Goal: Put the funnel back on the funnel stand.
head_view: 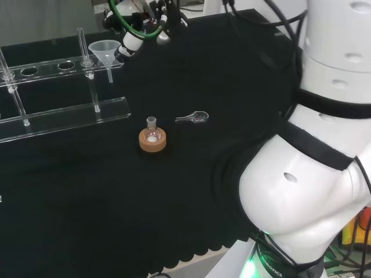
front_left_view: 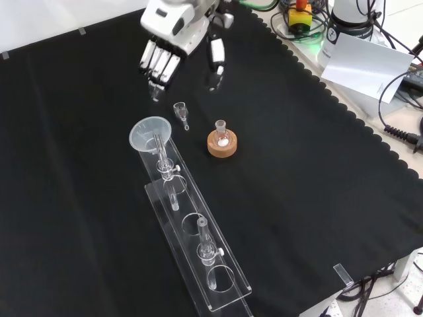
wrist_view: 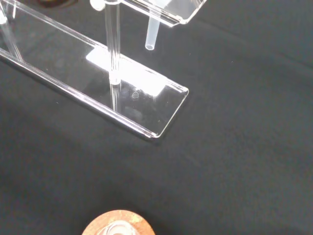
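Black cloth covers the table, where the funnel sits in the end hole of the clear stand, just below the hand whose straight fingers hold nothing

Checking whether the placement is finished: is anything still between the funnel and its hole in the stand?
Nothing visible. The funnel already sits in the end hole of the funnel stand, stem hanging through, and the hand is open, apart from it.
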